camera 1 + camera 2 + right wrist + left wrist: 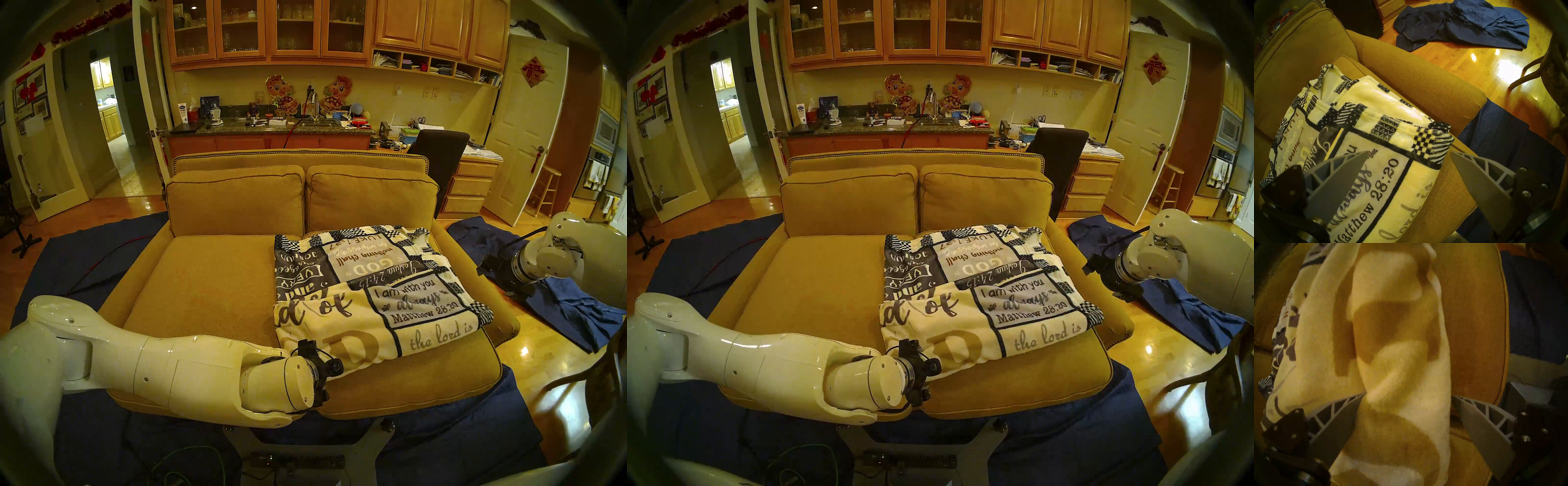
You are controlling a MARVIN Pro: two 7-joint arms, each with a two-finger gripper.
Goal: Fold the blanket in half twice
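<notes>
The blanket [376, 292] lies folded into a thick, roughly square stack on the right seat cushion of a mustard-yellow sofa [210, 298], its left edge reaching just over the seam between the two seat cushions. The top layer shows a cream panel with the lines "I am with you always, Matthew 28:20" and "the lord is", while the layer under it sticks out at the far side with its lettering upside down, and the navy-and-white checkered edge runs along the right side next to the sofa arm. The left gripper [1407, 399] is at the near left corner of the stack, at the front edge of the seat cushion; in the left wrist view its two grey fingers [1335, 419] stand wide apart on either side of a raised cream-and-tan fold of the blanket, the fleece filling the gap between them, and they are not pinched on it. The picture there is blurred, so whether the fingers touch the fleece cannot be told. The right gripper [1408, 152] hangs off to the right of the sofa, above a crumpled dark blue cloth [559, 305] on the wooden floor; its fingers are spread wide with nothing between them, and its camera looks down on the right corner of the folded blanket and the sofa arm. More dark blue cloth [78, 258] is spread on the floor around the sofa.
</notes>
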